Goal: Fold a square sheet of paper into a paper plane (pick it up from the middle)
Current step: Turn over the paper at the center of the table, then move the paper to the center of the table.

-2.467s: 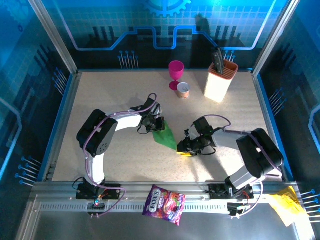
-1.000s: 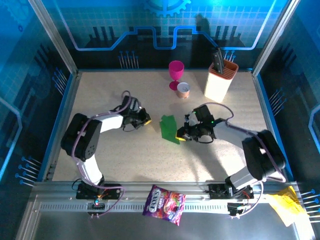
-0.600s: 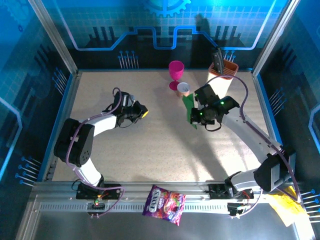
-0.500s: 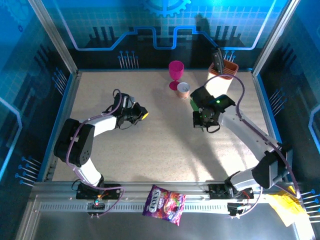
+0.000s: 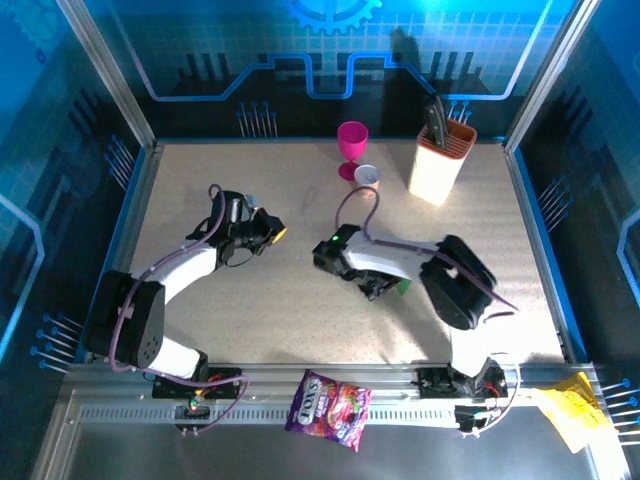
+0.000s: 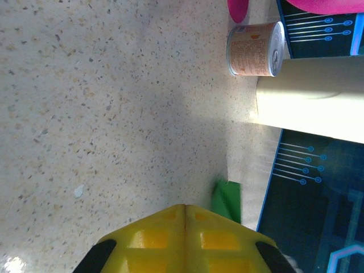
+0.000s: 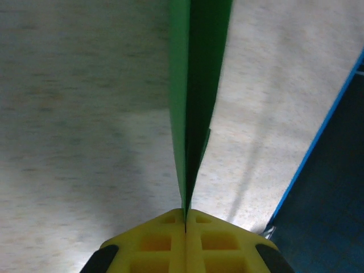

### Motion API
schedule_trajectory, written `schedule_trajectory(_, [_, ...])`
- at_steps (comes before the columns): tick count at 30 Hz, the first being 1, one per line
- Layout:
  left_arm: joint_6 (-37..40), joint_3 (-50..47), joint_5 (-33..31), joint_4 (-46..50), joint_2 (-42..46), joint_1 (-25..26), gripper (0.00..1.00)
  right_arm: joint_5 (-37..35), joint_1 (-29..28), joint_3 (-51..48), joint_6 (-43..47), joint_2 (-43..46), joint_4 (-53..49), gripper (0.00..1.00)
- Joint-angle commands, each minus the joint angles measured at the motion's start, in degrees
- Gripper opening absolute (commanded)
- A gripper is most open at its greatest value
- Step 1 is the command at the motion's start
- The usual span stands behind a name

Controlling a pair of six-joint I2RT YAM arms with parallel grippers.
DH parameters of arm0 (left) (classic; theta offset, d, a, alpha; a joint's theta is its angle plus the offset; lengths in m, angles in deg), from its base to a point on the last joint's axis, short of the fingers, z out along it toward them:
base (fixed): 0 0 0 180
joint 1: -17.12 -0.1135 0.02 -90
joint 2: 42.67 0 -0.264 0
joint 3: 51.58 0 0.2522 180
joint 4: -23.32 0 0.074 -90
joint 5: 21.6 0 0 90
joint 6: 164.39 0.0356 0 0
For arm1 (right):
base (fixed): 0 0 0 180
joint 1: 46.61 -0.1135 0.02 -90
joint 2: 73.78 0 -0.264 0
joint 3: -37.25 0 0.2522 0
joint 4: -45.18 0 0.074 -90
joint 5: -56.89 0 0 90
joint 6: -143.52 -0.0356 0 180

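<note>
The paper plane [image 7: 196, 85] is bright green paper folded slim along a centre crease, and it stands edge-on, running straight out from my right gripper [image 7: 185, 211], which is shut on its near end. From the top view the right gripper [image 5: 388, 288] is low over the middle of the table, and a bit of the green paper plane [image 5: 403, 288] shows beside it. My left gripper [image 5: 274, 232] is shut with nothing in it, at the left of the table and well apart from the paper. Beyond the shut left gripper [image 6: 185, 207] a small bit of the green paper plane [image 6: 227, 198] shows.
A pink cup [image 5: 351, 140], a small can [image 5: 367, 177] and a beige knife holder [image 5: 440, 160] stand at the back. A purple snack bag [image 5: 328, 408] lies on the front rail and crumpled yellow paper [image 5: 570, 412] at the front right. Blue walls ring the table.
My right arm has swung from the back near the can down to the table's middle, with the green paper still held. My left gripper has drawn back a little to the left.
</note>
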Motion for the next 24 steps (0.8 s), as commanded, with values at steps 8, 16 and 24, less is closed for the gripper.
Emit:
schedule_trajectory(8, [1.0, -0.1, -0.8, 9.4, 6.1, -1.4, 0.07, 19.9, 0.9, 8.9, 4.2, 4.5, 8.8, 0.54])
schedule_trajectory(16, [3.3, 9.1, 1.3, 14.6, -0.9, 8.9, 0.07, 36.5, 21.9, -5.5, 7.1, 18.0, 19.7, 0.54])
schedule_trajectory(24, [-1.8, 22.2, 5.9, 5.5, -18.8, 27.7, 0.06, 51.2, 42.5, -14.5, 6.3, 20.4, 29.3, 0.51])
